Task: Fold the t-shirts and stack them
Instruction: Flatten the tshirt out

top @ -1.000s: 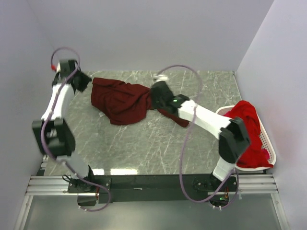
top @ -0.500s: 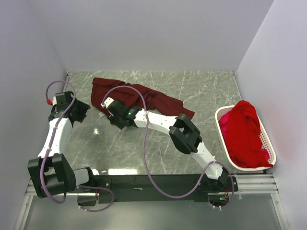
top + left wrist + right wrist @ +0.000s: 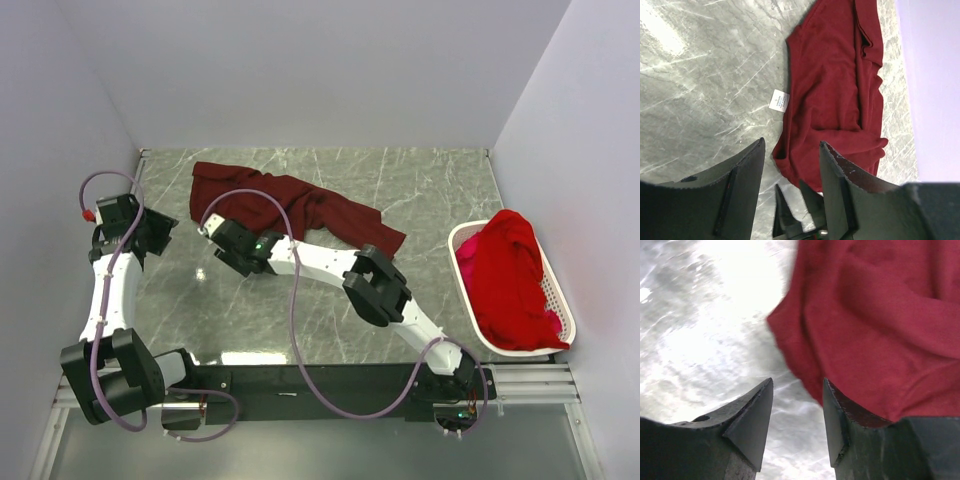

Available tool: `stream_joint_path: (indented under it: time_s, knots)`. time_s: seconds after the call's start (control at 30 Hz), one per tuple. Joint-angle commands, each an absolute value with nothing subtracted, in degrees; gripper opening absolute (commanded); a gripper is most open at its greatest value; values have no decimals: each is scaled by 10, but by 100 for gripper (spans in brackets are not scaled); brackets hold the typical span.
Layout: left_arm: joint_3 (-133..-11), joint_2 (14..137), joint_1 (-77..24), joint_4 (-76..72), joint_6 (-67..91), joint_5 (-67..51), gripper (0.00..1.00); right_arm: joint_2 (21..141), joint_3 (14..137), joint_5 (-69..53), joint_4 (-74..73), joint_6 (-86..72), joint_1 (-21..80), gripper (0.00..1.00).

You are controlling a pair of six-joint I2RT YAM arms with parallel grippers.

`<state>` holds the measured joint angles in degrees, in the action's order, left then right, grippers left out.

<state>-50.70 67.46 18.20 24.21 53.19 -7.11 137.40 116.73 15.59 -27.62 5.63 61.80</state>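
One dark maroon t-shirt (image 3: pixel 290 205) lies spread out along the back of the table, with a white label (image 3: pixel 779 101) showing at its hem. My right gripper (image 3: pixel 212 232) reaches far across to the shirt's near-left corner. Its jaws are open (image 3: pixel 798 381), with the cloth edge (image 3: pixel 870 330) just beside the right finger and nothing between them. My left gripper (image 3: pixel 165 228) hovers left of the shirt, open (image 3: pixel 792 142) and empty, facing the maroon cloth (image 3: pixel 835 95). More red t-shirts (image 3: pixel 508 275) are piled in the basket.
A white perforated basket (image 3: pixel 462 240) stands at the table's right edge, against the right wall. The right arm (image 3: pixel 375 285) stretches diagonally over the middle of the marble table (image 3: pixel 430 190). Walls close in the back and both sides.
The maroon shirt, bunched on the table a second ago, now lies flat. Both grippers have stayed open; the right swung far left, the left drew back toward me.
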Motion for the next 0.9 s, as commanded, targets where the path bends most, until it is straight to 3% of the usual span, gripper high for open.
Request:
stream_joint_path:
  time_s: [0.0, 0.17, 0.27, 0.3, 0.4, 0.67, 0.77, 0.87]
  knots:
    - [-501, 671, 186, 217, 517, -87, 53, 1390, 1201, 163, -289, 55, 624, 50]
    - [-495, 667, 186, 212, 515, -98, 52, 1424, 1234, 168, -300, 54, 618, 49]
    - [-490, 660, 188, 210, 511, -102, 52, 1437, 1246, 170, -300, 58, 614, 43]
    - [-488, 658, 187, 212, 510, -102, 52, 1442, 1247, 178, -298, 60, 615, 36]
    - [-480, 651, 189, 210, 507, -106, 52, 1436, 1244, 205, -290, 59, 614, 33]
    - [-456, 642, 189, 197, 504, -118, 51, 1394, 1208, 229, -254, 61, 613, 46]
    - [-455, 642, 188, 195, 503, -120, 51, 1417, 1237, 215, -278, 62, 612, 47]
    - [-455, 641, 189, 197, 501, -120, 51, 1431, 1247, 190, -287, 58, 611, 34]
